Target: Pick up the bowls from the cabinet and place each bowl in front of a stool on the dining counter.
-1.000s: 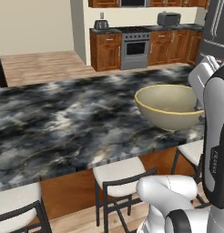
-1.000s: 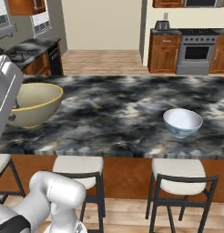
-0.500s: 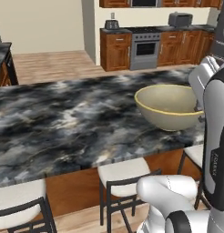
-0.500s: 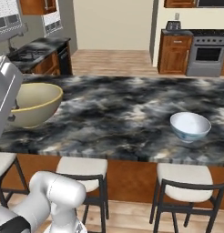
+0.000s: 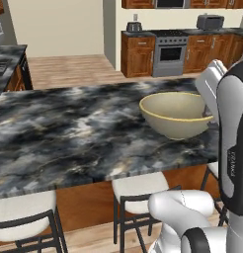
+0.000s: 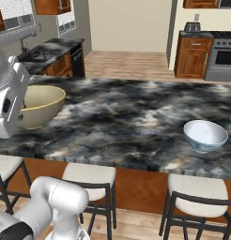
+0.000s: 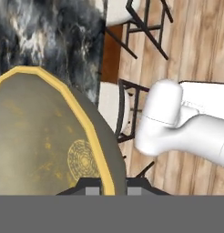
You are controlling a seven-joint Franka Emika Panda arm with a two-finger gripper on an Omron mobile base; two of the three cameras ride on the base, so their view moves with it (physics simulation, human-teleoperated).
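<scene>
Two bowls are seen at the big dining counter (image 5: pixel 69 128), whose black-and-grey marbled top is carried on a reddish-brown wooden base. Along its near edge, stools with cream seats and thin black frames are placed: one (image 5: pixel 138 190) just below the olive bowl in the left base view, another (image 5: pixel 22 212) further to the left, and one (image 6: pixel 197 192) almost under the white bowl in the right base view.

Behind the counter, a wooden floor (image 6: pixel 131 65) and brown base cabinets (image 5: pixel 141 54) with a steel oven (image 5: pixel 169 57) are shown against the far wall.

The olive-beige bowl (image 5: pixel 175 113) with its pale yellow rim is held upright over the counter, near the near edge; whether its bottom touches the stone cannot be told. In the hand view its rim passes between the two dark fingertips, so the gripper (image 7: pixel 114 185) is closed narrowly on the rim of this bowl. In the right base view the same bowl is seen at the left end of the counter, partly hidden by the white arm.

The white bowl (image 6: pixel 205 135) with the blue-teal pattern is set on the counter near its front edge, well apart from the olive one.
</scene>
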